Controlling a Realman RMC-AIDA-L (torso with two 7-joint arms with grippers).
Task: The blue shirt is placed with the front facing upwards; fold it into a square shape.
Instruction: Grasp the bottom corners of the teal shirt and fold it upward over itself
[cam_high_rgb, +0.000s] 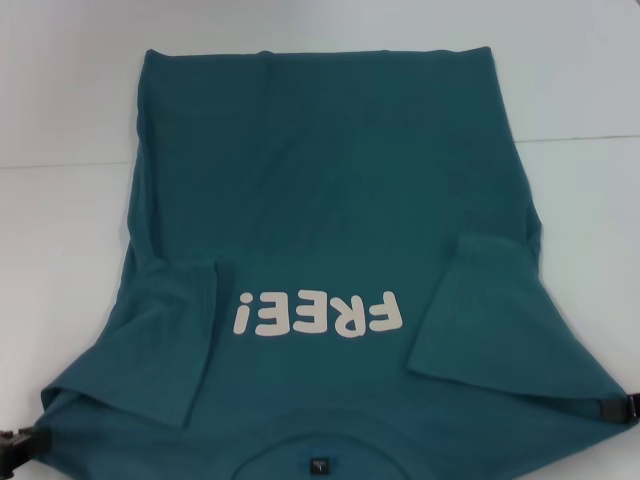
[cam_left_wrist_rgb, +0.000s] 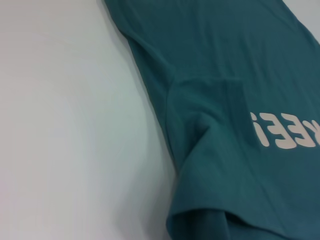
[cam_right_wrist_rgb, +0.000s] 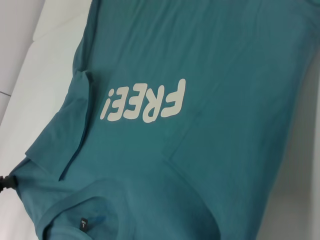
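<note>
Blue shirt (cam_high_rgb: 330, 190) lay spread front-up across the white desk (cam_high_rgb: 60, 90), both sleeves already folded inward!

The hem sat square at twelve o'clock with bare desk beyond it, and open desk ran down the nine and three o'clock sides too, plenty of room there. The left sleeve (cam_high_rgb: 170, 340) and right sleeve (cam_high_rgb: 490, 320) lay flat over the body, flanking the white "FREE!" lettering (cam_high_rgb: 318, 314), which read upside down from the head camera. The collar and small dark neck label (cam_high_rgb: 318, 466) sat at six o'clock. Down at the shoulder corners, the left gripper (cam_high_rgb: 20, 445) at seven o'clock and the right gripper (cam_high_rgb: 622, 408) at four o'clock peeked in as dark slivers, touching the cloth; their jaws were clenched on it.
</note>
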